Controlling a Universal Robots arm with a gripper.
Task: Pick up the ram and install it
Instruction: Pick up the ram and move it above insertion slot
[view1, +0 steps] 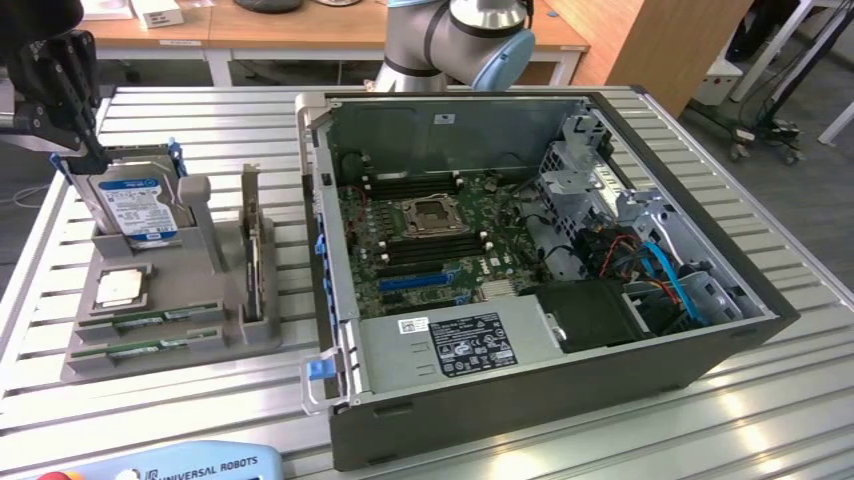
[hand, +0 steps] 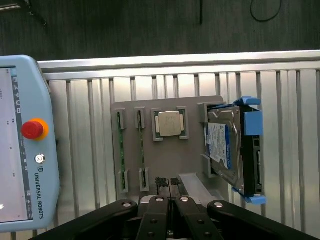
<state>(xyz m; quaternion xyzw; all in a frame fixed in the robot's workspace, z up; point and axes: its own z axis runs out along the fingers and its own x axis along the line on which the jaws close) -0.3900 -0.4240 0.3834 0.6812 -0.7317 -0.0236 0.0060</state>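
Observation:
Two green ram sticks (hand: 120, 155) (hand: 141, 150) stand on edge in slots of a grey holder (hand: 165, 160). In the exterior view the ram sticks (view1: 150, 320) (view1: 140, 348) are at the holder's near end, on the exterior view's left. My gripper (hand: 168, 182) hangs above the holder with its black fingers pressed together and nothing between them. In the exterior view the gripper (view1: 78, 140) is high over the holder's far end, close to the hard drive. The open computer case (view1: 534, 230) lies to the right, its motherboard (view1: 427, 230) exposed.
The holder also carries a silver hard drive (hand: 230, 150) in a blue bracket and a square processor chip (hand: 168, 123). A thin card (view1: 250, 240) stands upright beside the case. A teach pendant (hand: 25, 150) with a red button lies on the slatted metal table (view1: 747, 410).

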